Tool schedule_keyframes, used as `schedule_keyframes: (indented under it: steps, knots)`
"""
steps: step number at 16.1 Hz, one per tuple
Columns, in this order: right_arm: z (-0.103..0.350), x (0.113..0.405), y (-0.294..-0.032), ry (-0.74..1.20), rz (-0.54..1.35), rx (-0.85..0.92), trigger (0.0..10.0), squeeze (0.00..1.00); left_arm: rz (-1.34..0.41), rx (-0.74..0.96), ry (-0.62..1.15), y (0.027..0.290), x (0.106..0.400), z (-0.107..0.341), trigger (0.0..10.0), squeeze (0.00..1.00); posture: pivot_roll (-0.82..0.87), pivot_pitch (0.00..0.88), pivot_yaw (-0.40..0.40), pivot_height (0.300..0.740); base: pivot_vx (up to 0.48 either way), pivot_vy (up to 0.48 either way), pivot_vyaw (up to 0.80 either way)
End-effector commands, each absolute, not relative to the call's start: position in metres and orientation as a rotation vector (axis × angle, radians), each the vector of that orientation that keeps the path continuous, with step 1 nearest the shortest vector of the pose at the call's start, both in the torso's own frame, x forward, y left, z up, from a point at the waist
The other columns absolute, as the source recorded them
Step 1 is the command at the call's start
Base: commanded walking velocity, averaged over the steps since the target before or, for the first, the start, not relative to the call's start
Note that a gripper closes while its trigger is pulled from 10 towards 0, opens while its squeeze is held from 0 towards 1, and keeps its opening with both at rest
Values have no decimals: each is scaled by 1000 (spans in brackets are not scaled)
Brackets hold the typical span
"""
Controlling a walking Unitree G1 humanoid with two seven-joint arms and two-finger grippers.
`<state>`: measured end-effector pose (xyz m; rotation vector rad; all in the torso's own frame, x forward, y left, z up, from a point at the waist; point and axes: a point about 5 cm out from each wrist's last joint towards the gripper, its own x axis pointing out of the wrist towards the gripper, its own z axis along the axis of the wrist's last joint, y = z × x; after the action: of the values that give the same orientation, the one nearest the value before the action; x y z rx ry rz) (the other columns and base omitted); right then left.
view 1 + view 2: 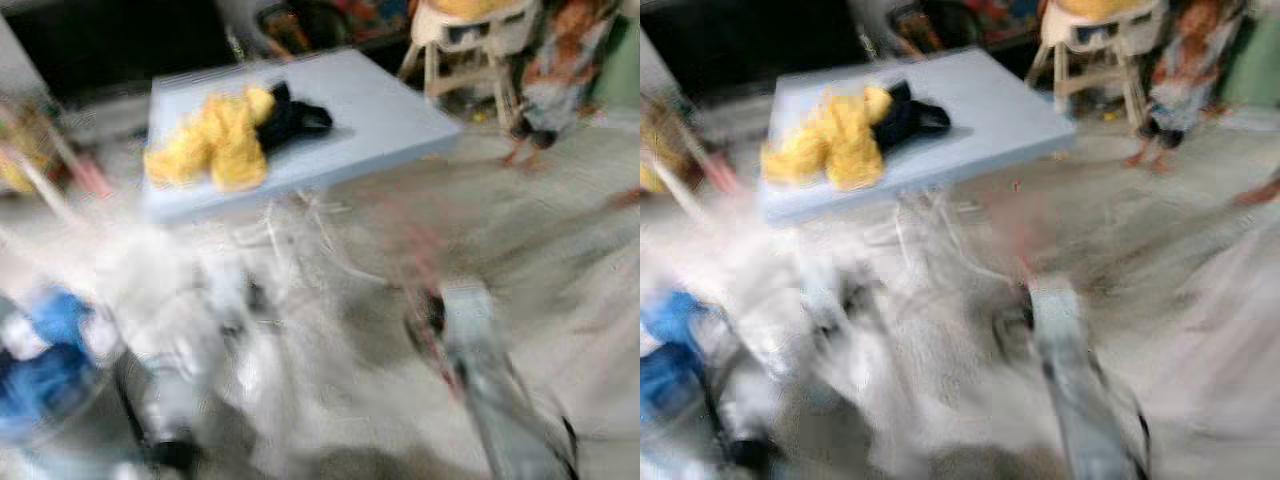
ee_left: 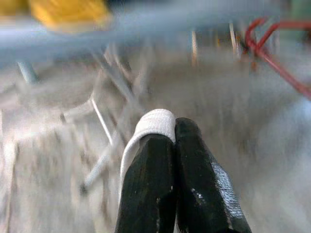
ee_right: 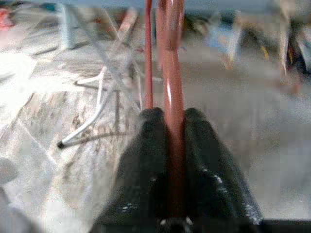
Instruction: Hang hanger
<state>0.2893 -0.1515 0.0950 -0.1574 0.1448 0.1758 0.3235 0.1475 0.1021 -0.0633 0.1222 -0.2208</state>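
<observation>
Gripping red hanger (image 3: 171, 73) (head views blurred)

right end effector (image 3: 174, 127) clamping red hanger (image 3: 171, 58)

Red hanger (image 3: 170, 73) clamped between black fingers (image 3: 141, 184) of right gripper (image 3: 171, 119). Left gripper (image 2: 174, 127) black, one finger wrapped in white cloth (image 2: 154, 124). Pale blue table (image 1: 390, 110) bearing yellow garment (image 1: 215, 140) and black garment (image 1: 290, 118). Grey mottled floor (image 1: 520, 240).

Both eye views look forward and down, blurred, sharing the blue table (image 1: 390, 115) at upper centre. Each wrist view looks close along its fingers toward the floor (image 2: 272, 160).
</observation>
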Motion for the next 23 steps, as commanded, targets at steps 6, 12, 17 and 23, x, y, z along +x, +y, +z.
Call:
schedule_keyframes:
  steps: [6,12,17,23]
  knots:
    - [98,293,-135,111,229,-53,10000,0,-252,-102,98,144,310,96,10000,0,-46,0,21,740,0,0,-74]
    - [95,296,-142,106,186,-42,10000,0,-341,-104,103,138,312,96,10000,0,-73,0,71,740,0,0,-763]
    - [94,287,-149,96,132,-38,10000,0,-411,-130,103,127,319,99,10000,0,-118,6,107,740,210,0,-800]
    - [94,287,-149,96,128,-45,10000,0,-419,-125,130,123,316,93,10000,0,-116,7,104,740,367,0,-800]
